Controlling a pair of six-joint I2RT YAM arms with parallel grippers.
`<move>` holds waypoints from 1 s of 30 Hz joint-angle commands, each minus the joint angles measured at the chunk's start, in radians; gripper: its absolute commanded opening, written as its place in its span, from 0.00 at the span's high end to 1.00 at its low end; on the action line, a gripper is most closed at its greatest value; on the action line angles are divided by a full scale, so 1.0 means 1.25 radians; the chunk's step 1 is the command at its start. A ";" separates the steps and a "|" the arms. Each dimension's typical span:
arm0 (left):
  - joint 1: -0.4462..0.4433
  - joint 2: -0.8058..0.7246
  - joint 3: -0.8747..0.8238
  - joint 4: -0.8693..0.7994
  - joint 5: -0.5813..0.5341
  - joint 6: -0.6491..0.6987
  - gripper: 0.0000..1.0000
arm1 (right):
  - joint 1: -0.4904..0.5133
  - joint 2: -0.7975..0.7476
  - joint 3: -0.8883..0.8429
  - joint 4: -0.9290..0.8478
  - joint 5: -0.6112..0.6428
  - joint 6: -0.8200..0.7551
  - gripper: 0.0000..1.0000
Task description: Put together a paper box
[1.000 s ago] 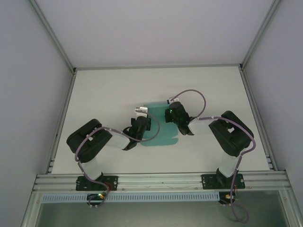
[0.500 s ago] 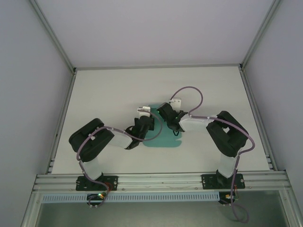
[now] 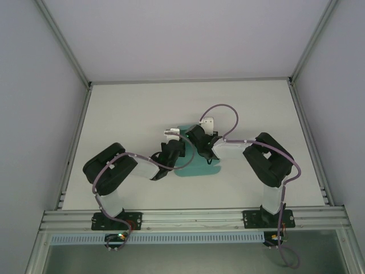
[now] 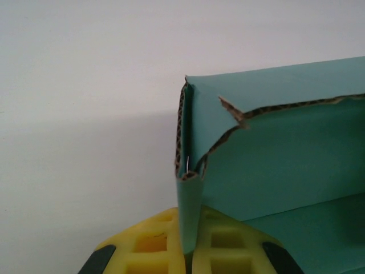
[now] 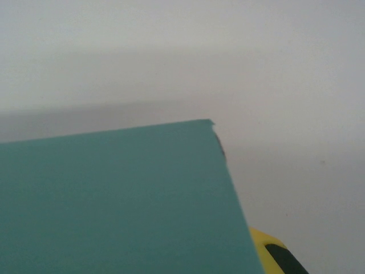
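Two clenched grippers at the paper box (image 3: 197,164), lying mid-table between them. At the box's left, left gripper (image 4: 191,254) nipping an upright corner flap (image 4: 189,220) between yellow pads (image 4: 145,242). Over the box's far edge, right gripper (image 3: 198,138) shut tight, turned slightly within the last second; hold on card not discernible. Probably raising a wall, well short of finished. Around the box, bare white table (image 3: 125,108); beyond, pale grey walls (image 3: 34,85).

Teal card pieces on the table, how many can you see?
1: the paper box lies on the table between the left arm and right arm, one wall folded upright. Anything under the arms is hidden.
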 commanded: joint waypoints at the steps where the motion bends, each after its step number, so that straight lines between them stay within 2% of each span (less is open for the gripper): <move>1: 0.013 -0.023 -0.021 -0.065 -0.100 -0.023 1.00 | -0.054 0.032 -0.006 -0.294 0.189 0.192 1.00; 6: 0.006 -0.015 -0.014 -0.073 -0.111 -0.019 1.00 | -0.090 -0.005 -0.028 -0.234 0.076 0.261 1.00; 11: 0.002 -0.017 -0.012 -0.073 -0.110 -0.018 1.00 | -0.102 -0.022 -0.045 -0.182 0.057 0.278 0.98; 13: 0.003 -0.018 -0.010 -0.075 -0.104 -0.007 1.00 | -0.104 -0.033 -0.071 -0.120 0.055 0.230 0.87; 14: 0.002 -0.019 -0.008 -0.080 -0.105 -0.001 1.00 | -0.106 -0.044 -0.093 -0.067 0.016 0.188 0.77; 19: 0.004 -0.027 -0.004 -0.083 -0.095 0.013 1.00 | -0.118 -0.118 -0.221 0.236 -0.197 -0.056 0.59; 24: 0.004 -0.030 -0.002 -0.087 -0.081 0.016 1.00 | -0.119 -0.203 -0.273 0.315 -0.332 -0.182 0.51; 28: 0.007 -0.031 0.002 -0.092 -0.073 0.017 1.00 | -0.120 -0.275 -0.301 0.322 -0.462 -0.264 0.29; 30: 0.007 -0.031 0.008 -0.096 -0.068 0.023 1.00 | -0.119 -0.305 -0.313 0.317 -0.507 -0.283 0.20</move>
